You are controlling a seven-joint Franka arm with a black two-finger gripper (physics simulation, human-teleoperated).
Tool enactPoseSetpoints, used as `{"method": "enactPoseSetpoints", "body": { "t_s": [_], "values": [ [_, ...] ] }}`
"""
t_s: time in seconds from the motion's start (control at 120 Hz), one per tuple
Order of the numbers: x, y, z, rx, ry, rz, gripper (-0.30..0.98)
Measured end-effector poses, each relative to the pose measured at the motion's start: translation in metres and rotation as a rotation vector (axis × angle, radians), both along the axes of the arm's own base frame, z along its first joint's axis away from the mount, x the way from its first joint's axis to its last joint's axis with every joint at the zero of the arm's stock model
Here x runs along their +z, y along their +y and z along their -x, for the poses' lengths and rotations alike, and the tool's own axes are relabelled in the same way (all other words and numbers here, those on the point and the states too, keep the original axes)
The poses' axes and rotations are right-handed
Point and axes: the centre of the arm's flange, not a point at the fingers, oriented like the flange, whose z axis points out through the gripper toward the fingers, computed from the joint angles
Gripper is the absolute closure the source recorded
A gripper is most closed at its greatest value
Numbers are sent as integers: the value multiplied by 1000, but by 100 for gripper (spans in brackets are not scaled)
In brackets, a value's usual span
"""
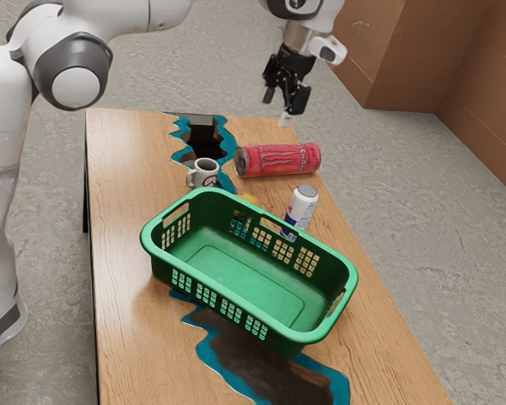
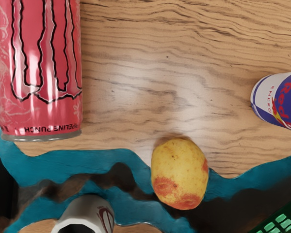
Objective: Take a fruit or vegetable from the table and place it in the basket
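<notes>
A green plastic basket [image 1: 249, 327], rectangular with lattice sides, sits on a light wooden table [image 1: 126, 253] inlaid with teal-edged dark bands. Beyond its far rim are a white mug [image 1: 204, 174], a sliver of something yellow [image 1: 250, 199] and a white-and-blue can [image 1: 301, 207]. A large pinkish-red can [image 1: 278, 159] lies sideways under a raised black two-finger gripper [image 1: 284, 103], fingers apart.

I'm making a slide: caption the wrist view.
A yellow, red-blotched fruit among a pink can, a blue-and-white can, a mug and a green basket.
</notes>
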Motion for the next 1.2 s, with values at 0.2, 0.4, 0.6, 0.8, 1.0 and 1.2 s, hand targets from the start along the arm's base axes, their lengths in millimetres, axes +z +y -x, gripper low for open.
{"method": "enactPoseSetpoints", "body": {
  "t_s": [0.2, 0.4, 0.6, 0.8, 1.0, 1.2],
  "values": [
    [6, 1, -11, -21, -91, -11, 0],
    [39, -24, 9, -76, -147, 15, 0],
    [1, -21, 18, -77, -89, 38, 0],
    [-51, -28, 18, -95, -27, 40, 0],
    [-88, -28, 23, -99, -3, 43, 0],
    [-121, -17, 24, -78, 1, 42, 0]
  ]
}}
